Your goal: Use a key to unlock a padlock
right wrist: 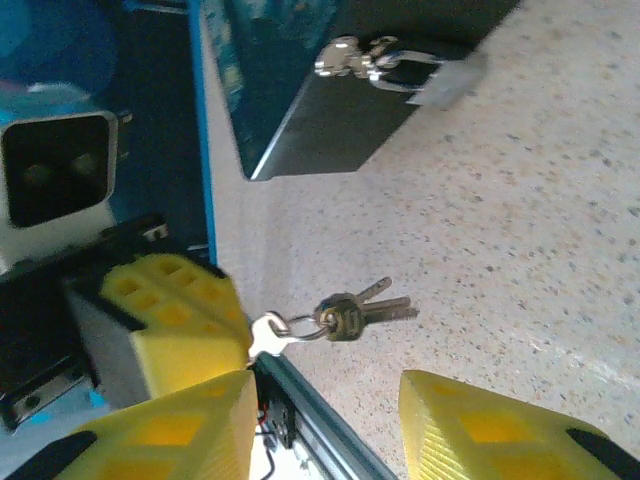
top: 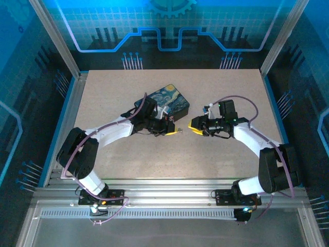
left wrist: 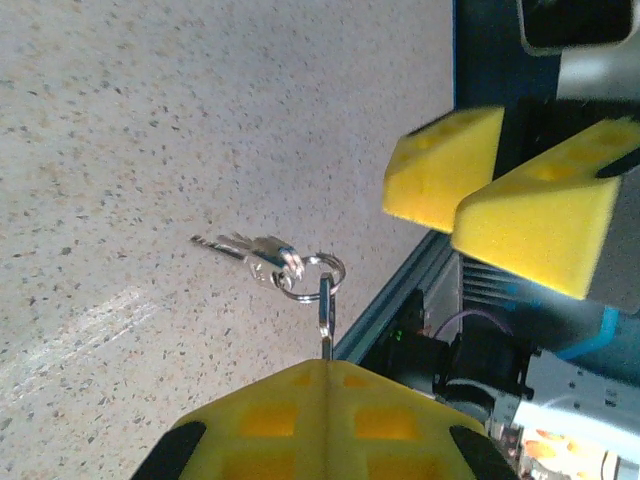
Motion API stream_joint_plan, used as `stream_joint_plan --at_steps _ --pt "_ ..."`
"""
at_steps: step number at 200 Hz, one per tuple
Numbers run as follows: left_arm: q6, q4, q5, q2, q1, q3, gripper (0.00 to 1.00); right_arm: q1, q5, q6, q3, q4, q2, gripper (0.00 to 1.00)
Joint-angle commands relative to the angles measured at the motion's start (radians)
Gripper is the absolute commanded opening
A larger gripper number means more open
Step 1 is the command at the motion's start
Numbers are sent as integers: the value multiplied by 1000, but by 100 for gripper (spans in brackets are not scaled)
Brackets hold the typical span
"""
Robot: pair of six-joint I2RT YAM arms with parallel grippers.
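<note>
Yellow foam pads (left wrist: 270, 425) of the left hand (left wrist: 325, 378) pinch a key (left wrist: 325, 308), spare keys (left wrist: 250, 255) dangling from its ring (left wrist: 322, 275). We see the right hand (right wrist: 325, 402) partly open, empty. The silvery padlock (right wrist: 447, 80) hangs on the latch (right wrist: 365, 55) of the box (right wrist: 330, 125).

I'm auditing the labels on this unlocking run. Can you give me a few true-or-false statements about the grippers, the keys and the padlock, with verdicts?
1. The left gripper is shut on a key. True.
2. The right gripper is clamped on the padlock. False: its fingers are spread, it holds nothing, and it is near the keys, apart from the padlock.
3. The padlock sits at the side wall of the tin box. True.
4. A key is already in the padlock. False: the held key and the other keys on its ring are at the left gripper, well apart from the padlock.
</note>
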Motion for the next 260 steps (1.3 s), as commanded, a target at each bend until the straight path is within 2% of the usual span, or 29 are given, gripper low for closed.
stream_joint_plan --at_steps 1,31,52,81,114,162,227,260 --pt "137 -61 116 23 4 37 0 -13 -186 -217 34 -38 44 41" --pt "190 -79 157 15 4 53 0 -9 -253 -381 89 -127 92 41" --pt "218 -109 170 11 3 64 0 -9 -269 -429 104 -146 114 44" --pt "228 -115 177 4 4 58 0 13 -285 -406 102 -100 129 44" --pt "230 -114 177 2 3 55 0 67 -282 -404 104 -89 143 40" --pt "233 -111 180 -10 5 48 0 73 -288 -376 86 -63 160 33" --pt "230 -95 197 -16 6 49 0 81 -289 -358 72 -43 176 30" --pt "220 -83 203 -21 13 48 0 82 -303 -360 72 -47 170 22"
